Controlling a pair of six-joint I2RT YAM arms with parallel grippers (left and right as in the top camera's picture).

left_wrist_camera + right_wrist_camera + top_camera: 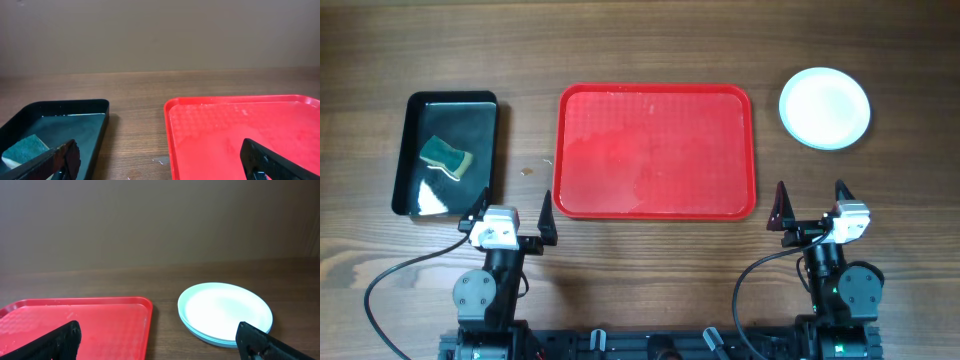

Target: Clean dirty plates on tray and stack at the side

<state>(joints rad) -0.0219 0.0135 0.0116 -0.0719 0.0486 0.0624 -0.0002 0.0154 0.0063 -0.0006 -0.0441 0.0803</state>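
Far left: black tray (pixel 403 150) w/ green-yellow sponge (pixel 446 157) inside. Left tool (pixel 515 198) near edge, jaws wide, holding nothing, in front of the gap betw. black tray & red tray (pixel 655 150). Red tray mid-surface (pixel 640 40), pale smears. Right tool (pixel 810 187) near right, wide, holding nothing. Plates (pixel 825 107) stacked far right on surface, apart from red tray.

Gap between tray (pixel 656 150) and plates (pixel 824 108) passable (black tray (pixel 450 97) left).
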